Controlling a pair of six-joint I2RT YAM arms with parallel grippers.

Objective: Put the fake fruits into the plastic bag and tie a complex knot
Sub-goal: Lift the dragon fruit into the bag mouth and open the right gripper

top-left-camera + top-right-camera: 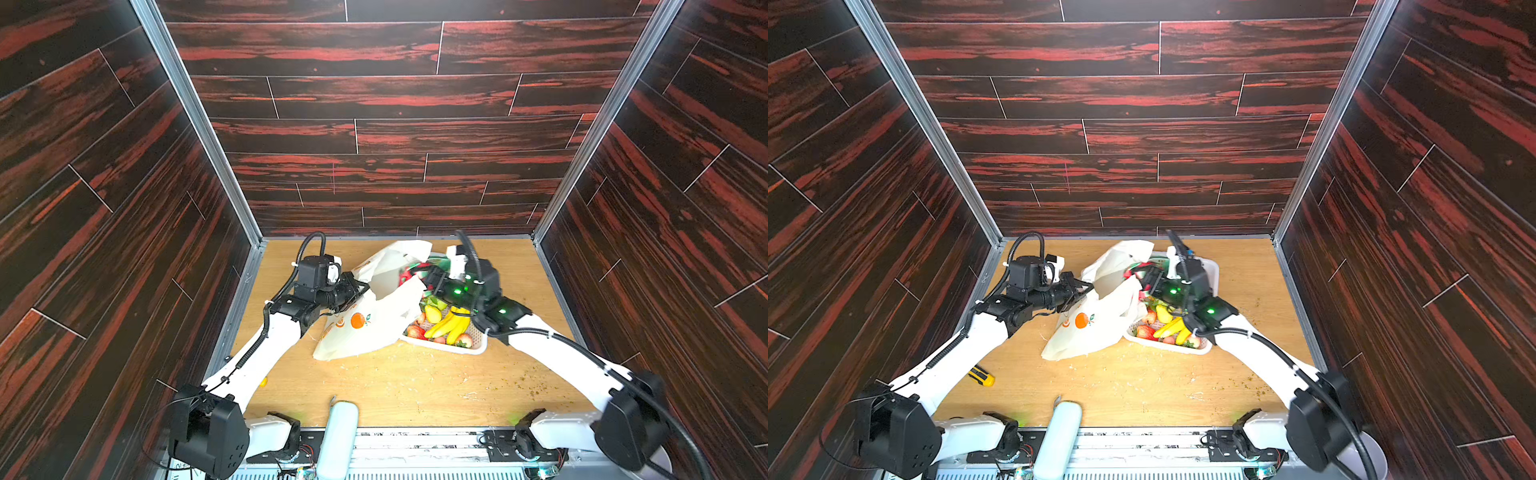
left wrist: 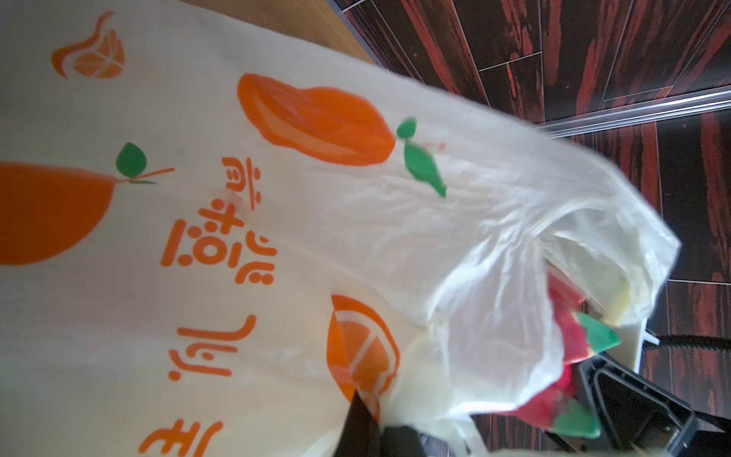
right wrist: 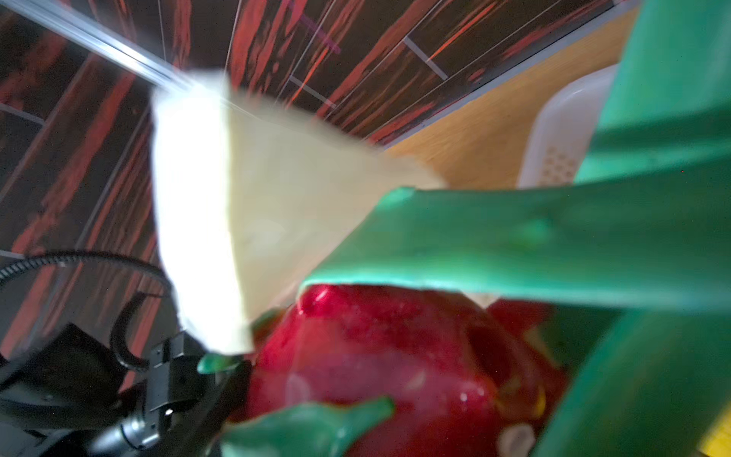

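Both top views overlook table [image 1: 415,395]; wrist cams close on bag [image 2: 300,253].

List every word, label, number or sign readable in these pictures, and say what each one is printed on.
plastic bag: orange printed characters, seen sideways and partly cut off in the left wrist view; I cannot quote them reliably.
In both top views its print is too small to read.
No other readable text shows.

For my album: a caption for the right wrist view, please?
Red dragon fruit with green scales, close up beside the cream bag.
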